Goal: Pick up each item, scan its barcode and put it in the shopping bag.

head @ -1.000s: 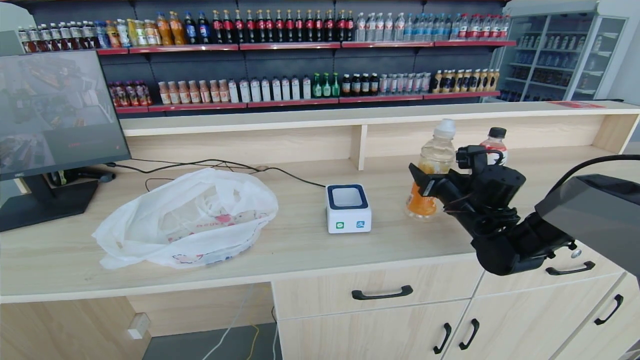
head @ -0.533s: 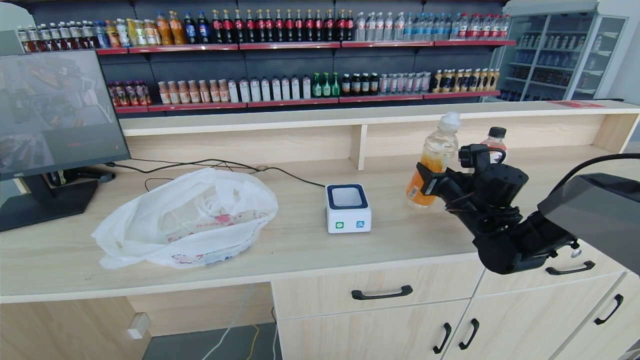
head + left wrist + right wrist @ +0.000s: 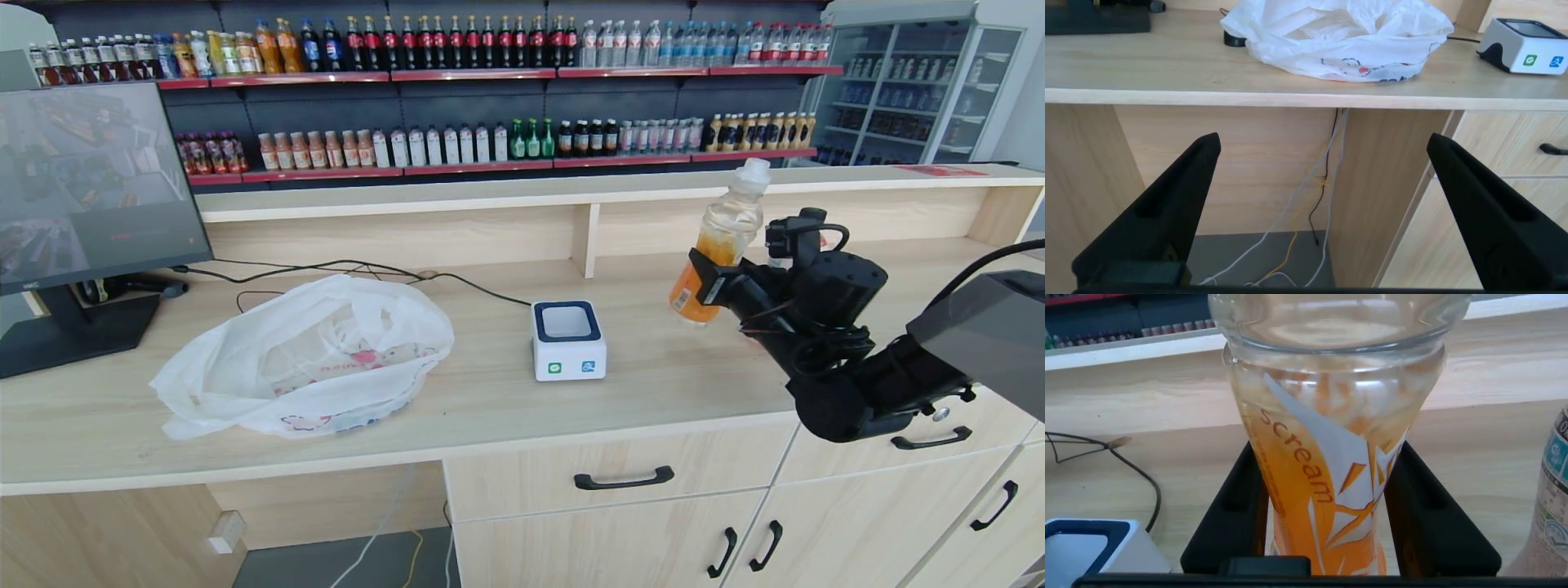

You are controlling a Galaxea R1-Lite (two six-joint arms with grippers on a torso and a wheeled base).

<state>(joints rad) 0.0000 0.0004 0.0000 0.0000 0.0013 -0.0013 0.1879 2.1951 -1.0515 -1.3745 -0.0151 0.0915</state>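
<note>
Scanner (image 3: 569,340) near shopping bag (image 3: 310,359), bottle (image 3: 727,224) aloft

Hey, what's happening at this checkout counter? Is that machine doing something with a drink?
A robot is working the checkout. Its right end effector grips an orange drink bottle, tilted, in the air above the counter. The bottle is off to the right of the small white scanner, not over it yet. A white shopping bag lies left of the scanner. The left end effector hangs open below the counter edge.
</note>
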